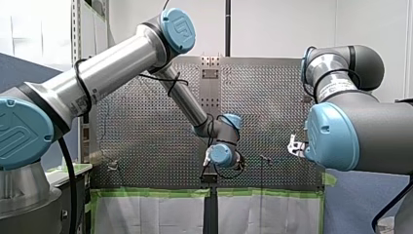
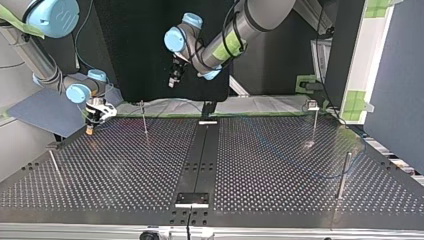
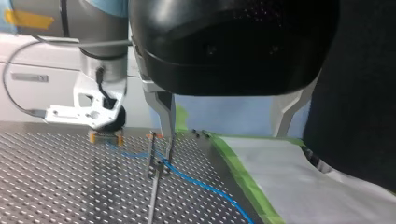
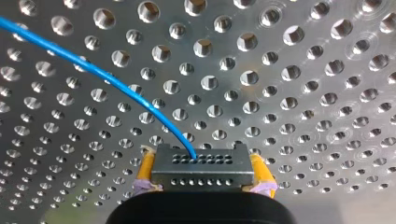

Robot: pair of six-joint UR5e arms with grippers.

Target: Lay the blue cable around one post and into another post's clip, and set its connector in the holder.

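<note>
In the right wrist view my right gripper (image 4: 201, 157) is shut on the black connector (image 4: 203, 171), one yellow pad (image 4: 145, 169) on each side of it. The blue cable (image 4: 107, 78) leaves the connector's top and arcs away over the perforated plate. In the left wrist view my left gripper (image 3: 226, 140) hangs open and holds nothing, above the table's taped edge. Just beyond its metal finger (image 3: 166, 116) a thin post (image 3: 154, 179) stands with the blue cable (image 3: 201, 184) running past it to my right gripper (image 3: 106, 136). In the top view my right gripper (image 2: 91, 125) is low at the left, my left gripper (image 2: 173, 80) raised at the back.
Thin posts stand on the plate at the top view's back left (image 2: 144, 117), back right (image 2: 315, 122), right (image 2: 343, 176) and left (image 2: 54, 165). A dark central strip carries a small bracket at its near end (image 2: 191, 199) and one at its far end (image 2: 207, 120). Green tape (image 3: 243, 172) edges the table.
</note>
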